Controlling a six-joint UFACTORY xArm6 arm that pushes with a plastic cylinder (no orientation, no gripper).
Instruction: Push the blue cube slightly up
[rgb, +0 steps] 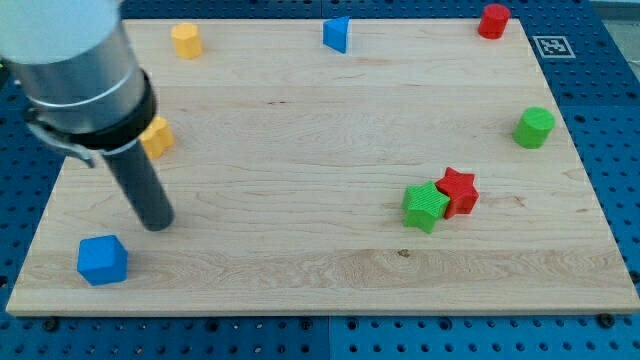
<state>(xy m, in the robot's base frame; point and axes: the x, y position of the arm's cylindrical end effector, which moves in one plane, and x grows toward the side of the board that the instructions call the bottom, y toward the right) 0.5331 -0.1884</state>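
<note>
The blue cube (102, 260) sits near the board's lower left corner. My tip (157, 224) rests on the board just above and to the right of it, a short gap apart. The dark rod rises toward the view's upper left, into the grey arm body. A second blue block (337, 34), wedge-shaped, stands at the top middle.
A yellow block (186, 40) is at the top left; another yellow block (156, 136) is partly hidden behind the rod. A red cylinder (493, 21) is top right, a green cylinder (534, 128) at the right. A green star (425, 206) touches a red star (458, 191).
</note>
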